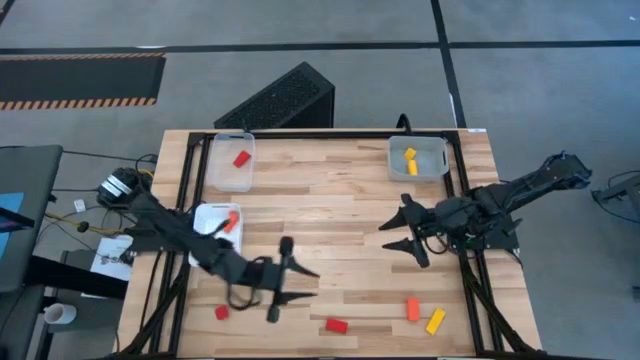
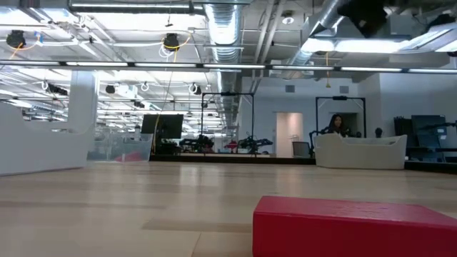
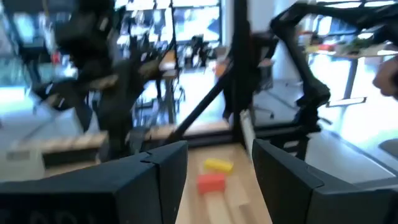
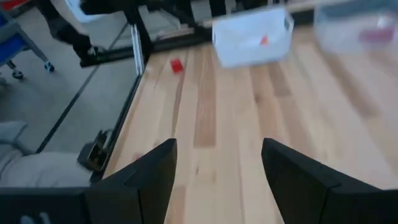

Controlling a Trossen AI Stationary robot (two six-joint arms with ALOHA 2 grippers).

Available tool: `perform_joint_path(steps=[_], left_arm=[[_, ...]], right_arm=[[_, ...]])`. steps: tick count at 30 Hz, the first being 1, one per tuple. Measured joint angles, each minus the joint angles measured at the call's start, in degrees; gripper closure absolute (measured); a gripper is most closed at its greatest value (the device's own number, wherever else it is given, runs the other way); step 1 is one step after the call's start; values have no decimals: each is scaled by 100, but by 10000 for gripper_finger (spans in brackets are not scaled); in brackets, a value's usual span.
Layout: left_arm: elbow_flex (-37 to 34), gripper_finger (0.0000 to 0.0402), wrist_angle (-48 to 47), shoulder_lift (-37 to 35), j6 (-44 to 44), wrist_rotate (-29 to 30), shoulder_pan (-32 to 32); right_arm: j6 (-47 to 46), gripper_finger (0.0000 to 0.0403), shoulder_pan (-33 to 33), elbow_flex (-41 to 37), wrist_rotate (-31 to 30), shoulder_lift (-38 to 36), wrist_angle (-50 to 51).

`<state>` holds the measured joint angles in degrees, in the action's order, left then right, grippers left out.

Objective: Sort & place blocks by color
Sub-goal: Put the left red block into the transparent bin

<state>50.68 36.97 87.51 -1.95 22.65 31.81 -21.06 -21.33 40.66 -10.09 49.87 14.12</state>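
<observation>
One clear, one white and one grey tray sit on the wooden table. The far-left tray (image 1: 231,162) holds a red block (image 1: 240,158), the left tray (image 1: 213,228) an orange block (image 1: 232,220), and the far-right tray (image 1: 418,157) yellow blocks (image 1: 410,160). Loose near the near edge lie two red blocks (image 1: 221,312) (image 1: 336,325), an orange block (image 1: 412,309) and a yellow block (image 1: 435,321). My left gripper (image 1: 306,284) is open over the near-left part of the table, pointing right. My right gripper (image 1: 388,236) is open at mid-right, pointing left. Neither holds anything.
A dark perforated box (image 1: 278,100) stands beyond the far edge. Cables and a device (image 1: 120,186) lie off the left side. The low view is partly filled by a red block (image 2: 353,227) close to the camera. Bare wood (image 1: 340,200) spans the table's middle.
</observation>
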Motion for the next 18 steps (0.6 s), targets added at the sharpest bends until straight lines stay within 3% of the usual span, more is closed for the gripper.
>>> perform_joint_path(steps=[7, 12, 16, 18], left_arm=[[-4, 232, -3, 367, 462, -313, -539], [-80, 232, -1, 266, 128, -217, -590], [-675, 232, 272, 1, 213, -432, -817], [-1147, 232, 885, -127, 312, -423, -958]], right_arm=[[-920, 143, -316, 0, -69, 4, 679], [-1569, 143, -308, 0, -81, 4, 1247], [-2075, 143, -284, -1, 166, 134, 1975], [-2429, 143, -243, -2, 435, 182, 2268]])
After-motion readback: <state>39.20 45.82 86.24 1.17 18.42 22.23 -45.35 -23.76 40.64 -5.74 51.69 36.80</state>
